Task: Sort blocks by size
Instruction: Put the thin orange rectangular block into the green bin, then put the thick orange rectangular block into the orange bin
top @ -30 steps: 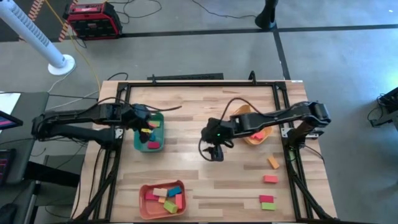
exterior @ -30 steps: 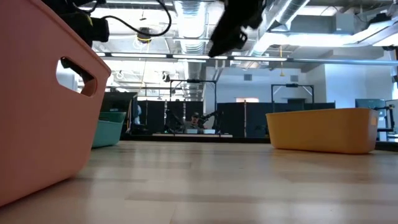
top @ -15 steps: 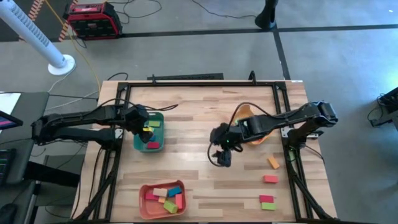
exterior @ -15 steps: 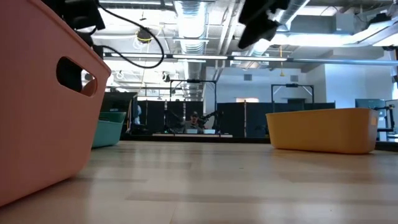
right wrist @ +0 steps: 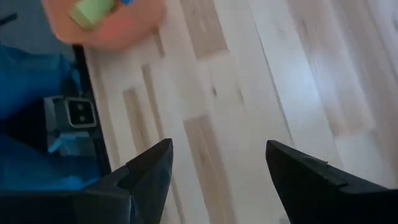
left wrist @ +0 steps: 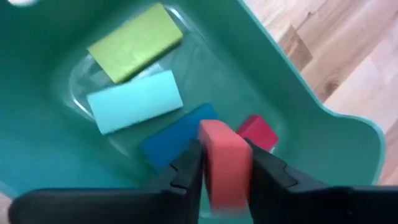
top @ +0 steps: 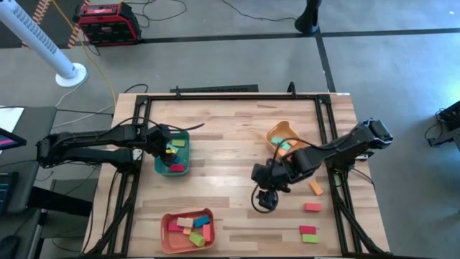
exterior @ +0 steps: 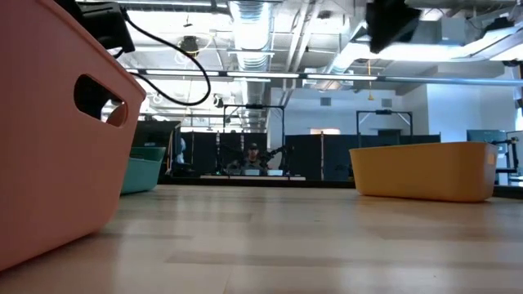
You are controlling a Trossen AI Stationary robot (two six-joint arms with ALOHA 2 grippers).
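Note:
My left gripper (top: 164,141) is over the teal-green tray (top: 184,167) at the table's left and is shut on a salmon-red block (left wrist: 224,163). In the tray lie a yellow-green bar (left wrist: 135,42), a light teal bar (left wrist: 134,108), a blue block (left wrist: 169,140) and a small red block (left wrist: 257,132). My right gripper (top: 265,201) is open and empty above bare wood at the table's middle, toward the right; it also shows in its own wrist view (right wrist: 219,180). Loose blocks lie flat on the table at the right: orange (top: 315,188), red (top: 311,206), and green beside pink (top: 308,234). My left gripper pinches the salmon-red block's two opposite side faces (left wrist: 210,167) between its two fingers. The fingers come slanting down from the table's left. The block is lifted clear, above the blocks in the teal-green tray.
A yellow-orange tray (top: 274,134) with a few blocks stands at the right, behind my right arm. A salmon-red tray (top: 167,219) with several blocks stands at the near edge; it fills the low view's left (exterior: 49,139). Bare wood lies between the trays.
My right gripper has gone toward the table's near edge and somewhat to the right, away from the yellow-orange tray, staying above the table.

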